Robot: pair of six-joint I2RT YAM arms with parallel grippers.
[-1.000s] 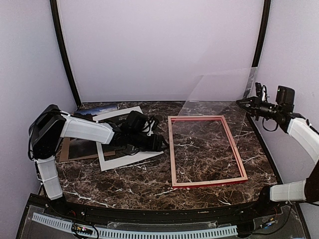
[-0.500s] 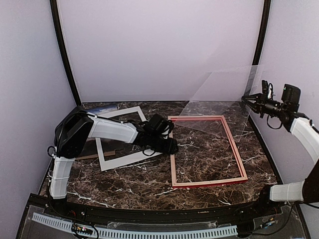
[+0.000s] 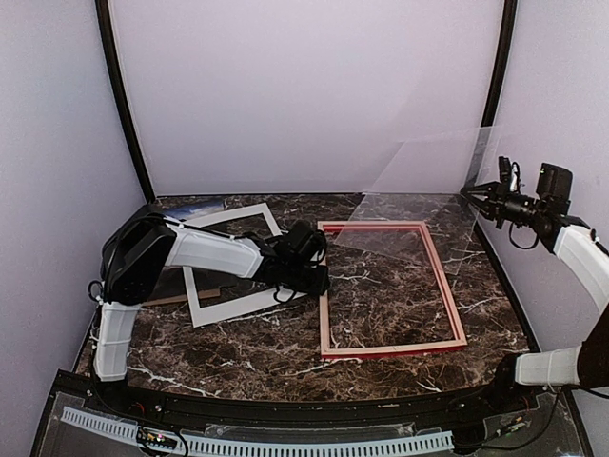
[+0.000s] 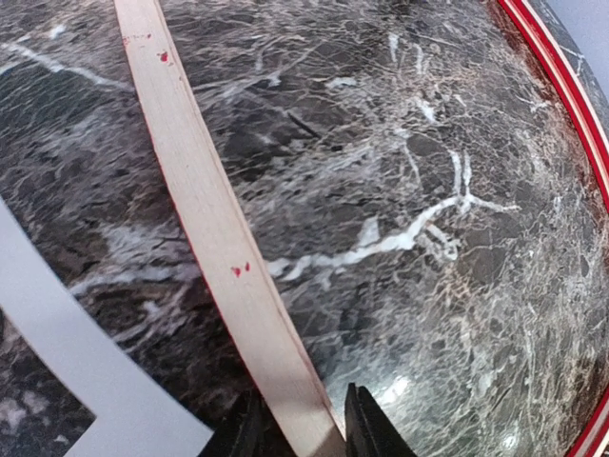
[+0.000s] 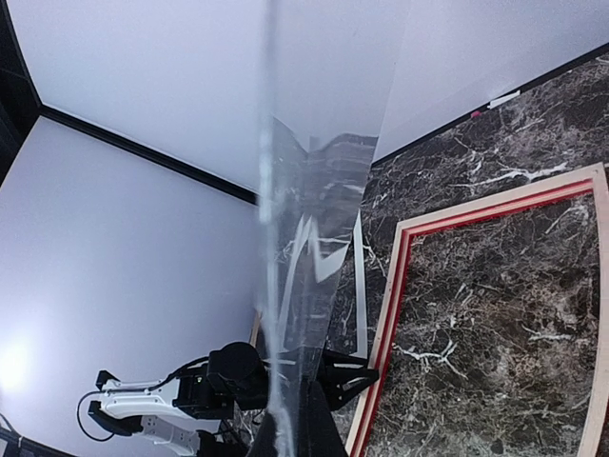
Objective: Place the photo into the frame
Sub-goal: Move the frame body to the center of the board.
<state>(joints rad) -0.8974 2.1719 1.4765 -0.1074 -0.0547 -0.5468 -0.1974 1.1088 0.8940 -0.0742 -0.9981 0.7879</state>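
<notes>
From above, the frame (image 3: 393, 348) lies flat on the table (image 3: 238, 352), right of centre, with its long axis running near to far. Only this view shows the photo (image 3: 195, 209). It is a dark strip at the far left corner, partly under the white mat (image 3: 243, 305), and its visible edge runs left to right along the back wall. How its long axis lies cannot be told. It is well apart from both grippers.

The left gripper (image 3: 322, 278) sits at the frame's left rail. Its wrist view alone gives the detail: the pale wood rail (image 4: 217, 219) passes between the two fingers (image 4: 366, 428), which stand close on either side. Whether they pinch it cannot be told.

The right gripper (image 3: 473, 194), raised at the far right, is closed on the right edge of the clear sheet (image 3: 419, 205), which is tilted above the frame's far right part. Its wrist view shows that sheet edge-on, rising from the fingers, with the frame below.
</notes>
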